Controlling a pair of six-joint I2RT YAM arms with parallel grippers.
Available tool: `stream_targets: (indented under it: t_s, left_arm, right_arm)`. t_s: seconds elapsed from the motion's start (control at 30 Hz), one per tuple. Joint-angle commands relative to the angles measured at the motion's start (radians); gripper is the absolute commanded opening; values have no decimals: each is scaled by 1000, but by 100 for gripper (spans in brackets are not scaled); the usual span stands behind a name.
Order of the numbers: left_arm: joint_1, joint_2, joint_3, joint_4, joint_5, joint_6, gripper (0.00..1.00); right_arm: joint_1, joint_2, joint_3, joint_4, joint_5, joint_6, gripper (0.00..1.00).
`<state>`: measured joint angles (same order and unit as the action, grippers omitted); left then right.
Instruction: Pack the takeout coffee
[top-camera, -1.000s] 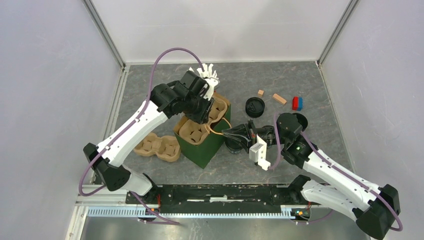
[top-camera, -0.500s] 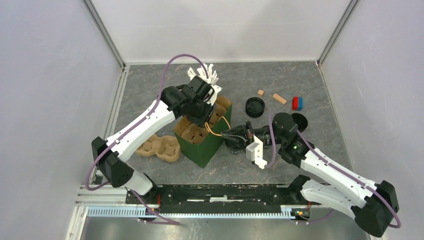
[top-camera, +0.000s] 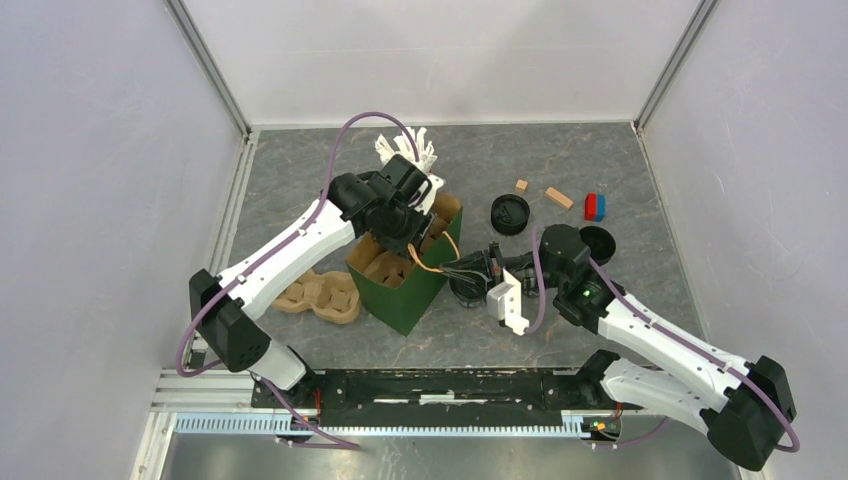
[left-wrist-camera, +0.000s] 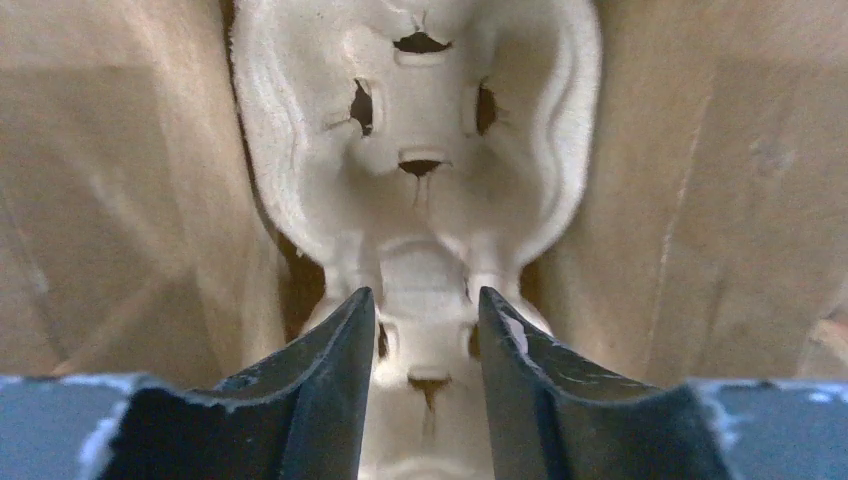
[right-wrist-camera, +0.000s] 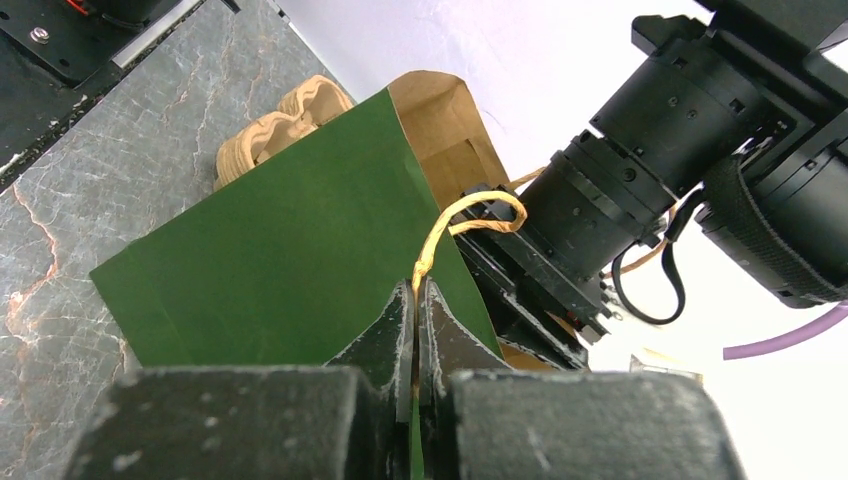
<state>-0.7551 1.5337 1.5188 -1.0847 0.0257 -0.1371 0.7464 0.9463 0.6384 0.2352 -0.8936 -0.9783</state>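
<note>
Looks to be the bag-preparing step: seating the pulp carrier (left-wrist-camera: 420, 150) in the green bag (top-camera: 400, 297) ahead of the drink. Reaching down into the bag with the left gripper (left-wrist-camera: 420, 305), fingers (left-wrist-camera: 335, 380) narrowly apart astride the carrier's centre ridge, with slivers of dark gap on either side (so probably loose rather than pinching, though hard to say for sure). Pinching the bag's tan cord handle (right-wrist-camera: 470, 213) in the right gripper (right-wrist-camera: 416, 300), closed tight on it, the cord drawn toward the right of the bag's mouth. Leaves the takeout coffee (top-camera: 463, 292) not yet packed: standing on the table (top-camera: 300, 190) just beside the bag's right face, partly hidden under the right gripper, with the flat black lid (top-camera: 510, 213) lying apart, farther back. Calls next, in all likelihood, for lifting the left gripper straight up out of the bag without dragging the carrier along, then lidding and fetching the cup. Needs care with the handle too, to keep the mouth from sagging shut through too early a release.
</note>
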Motion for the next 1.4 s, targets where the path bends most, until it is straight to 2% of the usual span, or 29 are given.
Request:
stream_targets:
  t_s: [0.0, 0.03, 0.07, 0.3, 0.53, 0.67, 0.73, 0.77, 0.9, 0.97, 1.03, 1.23, 1.37]
  left_arm:
    - [-4, -26, 80, -8, 4, 31, 54]
    - [-4, -30, 95, -14, 3, 35, 62]
    - [-4, -33, 106, -20, 2, 37, 65]
    - [-4, -57, 165, -35, 31, 29, 67]
    - [-3, -88, 199, -23, 24, 12, 69]
    - [-3, -125, 190, 46, -1, -28, 71]
    - [-2, -150, 179, 82, -3, -56, 73]
    - [-3, -162, 178, 90, -6, -60, 77]
    - [-3, -209, 175, 126, -21, -76, 98]
    - [-3, -227, 190, 128, -36, -87, 100]
    - [-3, -244, 206, 121, -76, -97, 100]
    - [-3, -319, 200, 59, -251, -146, 100]
    - [-3, -388, 147, 46, -289, -170, 100]
  right_arm:
    - [2, 3, -6, -2, 11, -10, 0]
    - [2, 3, -6, -1, 13, -9, 1]
    - [2, 6, -6, 0, 14, -7, 1]
    - [2, 14, -2, 12, 19, 13, 2]
    - [2, 15, -3, 41, 39, 47, 11]
    - [2, 9, -9, 83, 63, 122, 30]
    - [2, -2, -9, 90, 72, 152, 45]
    - [2, -7, -8, 98, 80, 178, 52]
    - [2, -32, 12, 104, 117, 261, 70]
    - [2, -51, 22, 90, 135, 298, 80]
    - [3, -74, 23, 80, 157, 333, 96]
    - [2, -120, 29, 40, 247, 509, 98]
    - [1, -144, 34, -17, 356, 679, 98]
